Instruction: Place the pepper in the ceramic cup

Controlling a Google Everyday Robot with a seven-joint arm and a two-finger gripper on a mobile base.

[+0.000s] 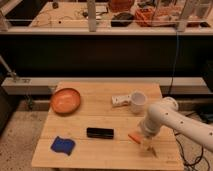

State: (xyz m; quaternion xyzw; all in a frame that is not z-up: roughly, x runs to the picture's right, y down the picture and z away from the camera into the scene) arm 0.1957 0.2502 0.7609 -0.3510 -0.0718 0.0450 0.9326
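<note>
The pepper, slim and orange, lies on the wooden table near the front right. Its right end is hidden under my gripper, which hangs from the white arm and reaches down to a little above the pepper. The ceramic cup, white and glossy, stands upright behind the pepper, more than a hand's width further back. The pepper is not held.
A flat white box lies just left of the cup. A round orange bowl sits at the back left. A black bar-shaped object lies mid-front, a blue cloth at the front left. The table's right edge is close to the arm.
</note>
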